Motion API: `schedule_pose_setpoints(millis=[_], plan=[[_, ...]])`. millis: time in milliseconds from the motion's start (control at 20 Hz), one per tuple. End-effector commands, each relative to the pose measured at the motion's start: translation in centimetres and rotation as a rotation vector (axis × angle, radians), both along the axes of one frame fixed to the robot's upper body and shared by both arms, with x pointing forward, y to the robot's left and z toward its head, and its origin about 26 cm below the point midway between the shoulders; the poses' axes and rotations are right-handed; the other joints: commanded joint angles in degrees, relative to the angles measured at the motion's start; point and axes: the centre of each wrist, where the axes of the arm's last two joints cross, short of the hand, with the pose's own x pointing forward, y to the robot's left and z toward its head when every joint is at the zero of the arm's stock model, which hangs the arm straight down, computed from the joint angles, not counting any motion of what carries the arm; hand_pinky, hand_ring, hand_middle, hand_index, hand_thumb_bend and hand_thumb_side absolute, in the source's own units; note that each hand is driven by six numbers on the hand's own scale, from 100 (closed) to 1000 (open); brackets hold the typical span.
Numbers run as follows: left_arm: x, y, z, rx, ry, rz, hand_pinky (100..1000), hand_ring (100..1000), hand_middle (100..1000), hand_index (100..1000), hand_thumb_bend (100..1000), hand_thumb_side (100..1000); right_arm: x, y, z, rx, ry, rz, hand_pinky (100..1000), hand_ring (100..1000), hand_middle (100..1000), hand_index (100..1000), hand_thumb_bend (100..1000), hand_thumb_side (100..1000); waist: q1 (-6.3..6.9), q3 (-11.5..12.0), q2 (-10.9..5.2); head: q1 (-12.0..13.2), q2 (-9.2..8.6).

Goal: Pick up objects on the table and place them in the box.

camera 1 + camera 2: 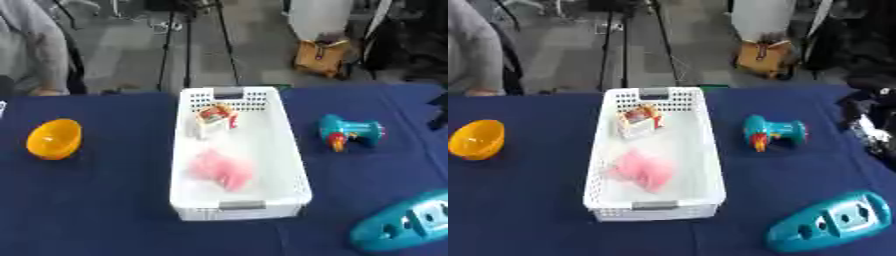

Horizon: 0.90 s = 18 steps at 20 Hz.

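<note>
Table, dark blue cloth: open cloth between the orange bowl at left and the white box at centre. Box top unobstructed; inside, a pink packet and a small red-and-white item, bare floor between them. Right of box: teal toy drill, then open cloth down to the teal perforated piece near the front corner. Right hand occupies the right edge.
</note>
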Motion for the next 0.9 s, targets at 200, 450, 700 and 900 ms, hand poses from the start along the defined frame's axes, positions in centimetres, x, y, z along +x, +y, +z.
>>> schedule_pose_setpoints(millis=[200, 450, 700, 900], plan=[[-0.2, 0.2, 1.0, 0.021, -0.028, 0.003, 532, 696, 765, 863, 667, 873, -0.1, -0.3, 0.9, -0.008, -0.024, -0.001, 543, 448, 619, 848, 294, 580, -0.02, -0.02, -1.07, 0.19, 0.43], [-0.2, 0.2, 1.0, 0.022, -0.025, 0.004, 532, 696, 765, 863, 666, 874, -0.1, -0.3, 0.8, -0.008, -0.022, -0.001, 543, 447, 619, 848, 292, 580, 0.04, -0.03, -1.07, 0.25, 0.49], [-0.2, 0.2, 1.0, 0.024, -0.023, 0.005, 533, 696, 765, 863, 670, 865, -0.1, -0.3, 0.8, -0.009, -0.023, -0.001, 543, 447, 619, 848, 290, 580, 0.04, -0.05, -1.01, 0.3, 0.37], [1.0, 1.2, 1.6, 0.116, 0.072, 0.088, 541, 697, 772, 861, 743, 712, 0.0, -0.3, 0.8, -0.011, -0.02, 0.003, 543, 447, 620, 847, 286, 581, 0.16, -0.06, -1.11, 0.48, 0.59]])
